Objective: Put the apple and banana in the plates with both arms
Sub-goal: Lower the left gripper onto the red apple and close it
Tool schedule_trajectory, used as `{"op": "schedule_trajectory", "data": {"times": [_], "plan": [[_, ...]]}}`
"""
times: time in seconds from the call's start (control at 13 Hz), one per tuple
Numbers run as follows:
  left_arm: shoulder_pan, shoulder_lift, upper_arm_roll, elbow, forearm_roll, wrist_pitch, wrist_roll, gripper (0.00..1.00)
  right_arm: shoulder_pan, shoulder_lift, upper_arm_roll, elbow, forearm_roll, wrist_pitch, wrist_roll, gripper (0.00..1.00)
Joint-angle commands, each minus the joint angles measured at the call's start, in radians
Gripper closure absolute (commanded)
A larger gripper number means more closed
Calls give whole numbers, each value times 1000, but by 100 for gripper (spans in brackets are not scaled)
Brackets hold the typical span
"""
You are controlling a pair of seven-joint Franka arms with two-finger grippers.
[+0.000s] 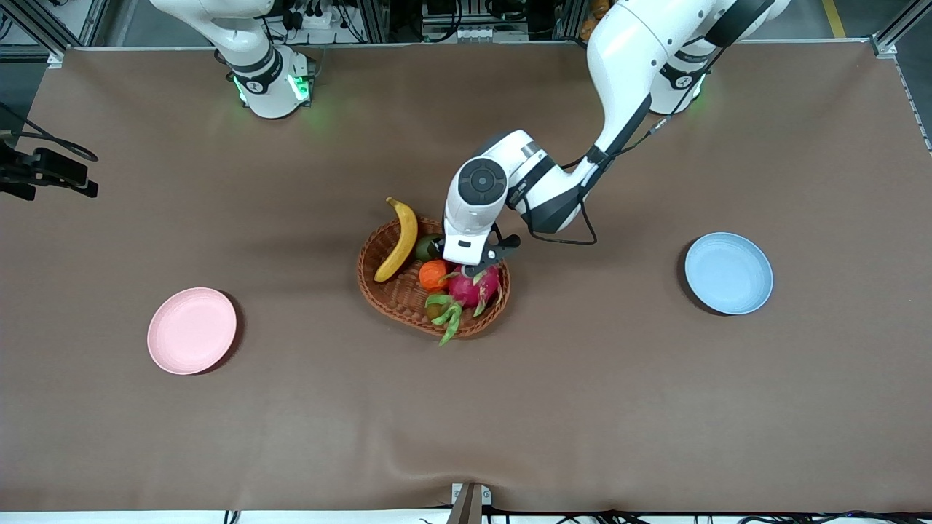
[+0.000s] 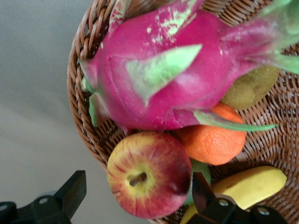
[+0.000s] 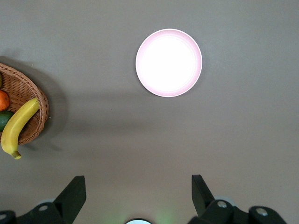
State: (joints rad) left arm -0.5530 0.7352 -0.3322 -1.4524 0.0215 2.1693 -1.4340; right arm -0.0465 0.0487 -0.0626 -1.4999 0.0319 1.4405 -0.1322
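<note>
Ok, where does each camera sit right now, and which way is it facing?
Front: high across the table, facing the bases; both arms, left gripper over the basket.
Left wrist: just above the basket, looking down at the apple between its open fingers.
Right wrist: high over the table, looking down at the pink plate; right gripper open.
Shared: all three show the banana.

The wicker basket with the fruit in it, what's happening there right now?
The left gripper is just above the wicker basket, open, the apple below and between its fingers. The banana lies on the basket's rim beside a tangerine and dragon fruit. The pink plate and blue plate hold nothing. The right gripper waits, open, over bare table.
</note>
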Motion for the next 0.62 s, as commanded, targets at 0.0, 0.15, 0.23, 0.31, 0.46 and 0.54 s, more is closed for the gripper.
{"op": "schedule_trajectory", "data": {"times": [0.0,0.15,0.23,0.31,0.46,0.54], "plan": [[-19,23,10,21,23,27,-26,0,-18,13,12,26,10,-8,5,0],[-21,29,13,24,21,29,-26,0,-18,13,12,26,10,-8,5,0],[-21,33,15,24,21,32,-26,0,-18,13,12,26,10,-8,5,0],[-21,39,15,24,21,43,-28,0,-18,13,12,26,8,-8,5,0],[-33,43,16,23,21,43,-28,0,-18,13,12,26,8,-6,5,0],[-33,43,16,23,21,43,-28,0,-18,13,12,26,8,-8,5,0]]}}
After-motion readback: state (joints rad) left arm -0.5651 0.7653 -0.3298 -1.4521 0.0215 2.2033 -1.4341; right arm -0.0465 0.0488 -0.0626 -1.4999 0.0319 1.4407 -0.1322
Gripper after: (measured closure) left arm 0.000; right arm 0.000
